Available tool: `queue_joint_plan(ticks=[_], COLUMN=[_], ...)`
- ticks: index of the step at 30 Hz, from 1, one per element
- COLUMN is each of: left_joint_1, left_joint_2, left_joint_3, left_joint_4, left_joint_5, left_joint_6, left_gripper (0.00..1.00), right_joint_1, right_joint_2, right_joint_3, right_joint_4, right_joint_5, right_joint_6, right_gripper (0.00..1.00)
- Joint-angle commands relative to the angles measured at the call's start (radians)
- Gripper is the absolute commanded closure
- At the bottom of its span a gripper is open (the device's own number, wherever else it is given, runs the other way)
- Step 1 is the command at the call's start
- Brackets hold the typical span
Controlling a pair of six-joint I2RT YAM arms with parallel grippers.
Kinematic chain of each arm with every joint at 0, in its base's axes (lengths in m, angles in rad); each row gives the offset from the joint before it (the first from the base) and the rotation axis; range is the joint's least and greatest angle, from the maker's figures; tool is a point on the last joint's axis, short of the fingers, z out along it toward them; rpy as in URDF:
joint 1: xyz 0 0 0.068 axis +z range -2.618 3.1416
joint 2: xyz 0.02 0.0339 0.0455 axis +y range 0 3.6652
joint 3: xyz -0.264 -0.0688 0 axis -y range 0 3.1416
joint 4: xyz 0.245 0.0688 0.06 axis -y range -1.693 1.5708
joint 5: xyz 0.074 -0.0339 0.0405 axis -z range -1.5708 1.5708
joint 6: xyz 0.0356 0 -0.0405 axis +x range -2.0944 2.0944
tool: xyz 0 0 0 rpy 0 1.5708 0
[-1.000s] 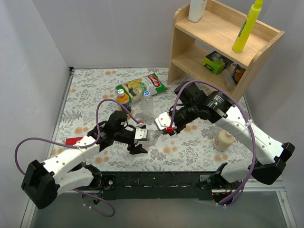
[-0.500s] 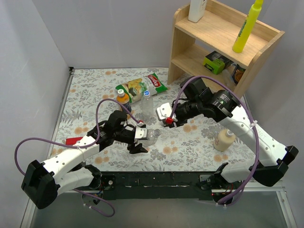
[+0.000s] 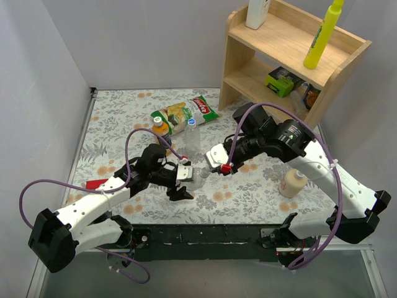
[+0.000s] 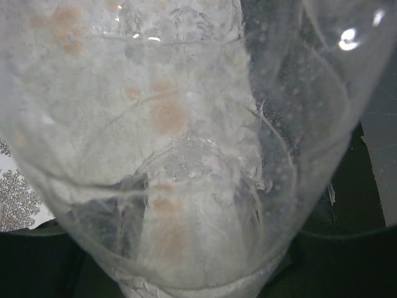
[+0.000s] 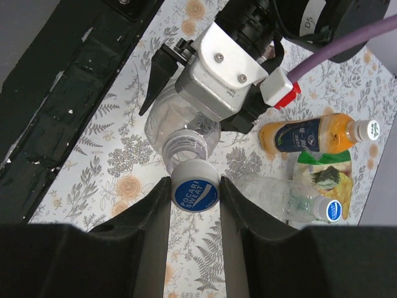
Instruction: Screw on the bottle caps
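Several bottles are present, among them: one clear bottle [image 5: 162, 121] clamped in left gripper [image 3: 184, 180], one blue cap [image 5: 196, 194] pinched in right gripper [image 5: 195, 186] at its mouth; orange bottle [image 5: 310, 135] and second clear bottle [image 5: 279, 195] lie capped on table [image 3: 124, 124]

Likely lab: enclosed test table [image 3: 111, 130]

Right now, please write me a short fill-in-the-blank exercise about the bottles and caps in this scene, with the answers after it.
1. The right tool is shut on a ___ cap.
2. The left tool holds a clear bottle whose neck has ___ cap on it.
3. The print on the held cap reads ___ SWEAT.
4. On the wooden rack, the yellow bottle stands on the ___ shelf.
Answers: blue; no; POCARI; top.
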Motion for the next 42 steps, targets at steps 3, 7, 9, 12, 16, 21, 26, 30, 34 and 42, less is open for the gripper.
queue_joint_plan(ticks=[3, 7, 9, 12, 16, 21, 26, 30, 34, 42], left_joint_1=[-0.003, -0.003, -0.003, -0.003, -0.003, -0.003, -0.003, -0.003, -0.003, -0.003], left_joint_2=[-0.011, -0.011, -0.008, -0.011, -0.011, -0.013, -0.002, 0.007, 0.015, -0.007], left_joint_3=[0.042, 0.054, 0.056, 0.059, 0.059, 0.061, 0.064, 0.065, 0.064, 0.042], left_joint_4=[0.019, 0.035, 0.039, 0.039, 0.039, 0.052, 0.081, 0.099, 0.098, 0.122], left_joint_5=[0.007, 0.01, 0.008, 0.01, 0.008, 0.005, -0.016, -0.016, -0.024, -0.025], left_joint_6=[-0.002, 0.001, 0.002, 0.01, 0.016, 0.007, -0.009, -0.018, -0.027, -0.019], left_gripper=[1.0, 1.0, 1.0, 1.0, 1.0, 1.0, 1.0, 1.0, 1.0, 1.0], right_joint_1=[0.034, 0.049, 0.054, 0.057, 0.062, 0.068, 0.072, 0.074, 0.083, 0.088], right_joint_2=[-0.01, -0.003, 0.002, 0.009, 0.019, 0.04, 0.054, 0.057, 0.057, 0.065], right_joint_3=[0.015, -0.001, -0.007, -0.01, -0.007, 0.004, 0.016, 0.016, 0.022, 0.027], right_joint_4=[-0.025, -0.019, -0.019, -0.009, -0.011, -0.058, -0.094, -0.097, -0.092, -0.106], right_joint_5=[-0.006, 0.011, 0.025, 0.048, 0.057, 0.066, 0.066, 0.062, 0.083, 0.109], right_joint_6=[-0.059, -0.065, -0.077, -0.08, -0.104, -0.14, -0.157, -0.155, -0.149, -0.142], right_gripper=[0.81, 0.81, 0.81, 0.81, 0.81, 0.81, 0.81, 0.82, 0.82, 0.84])
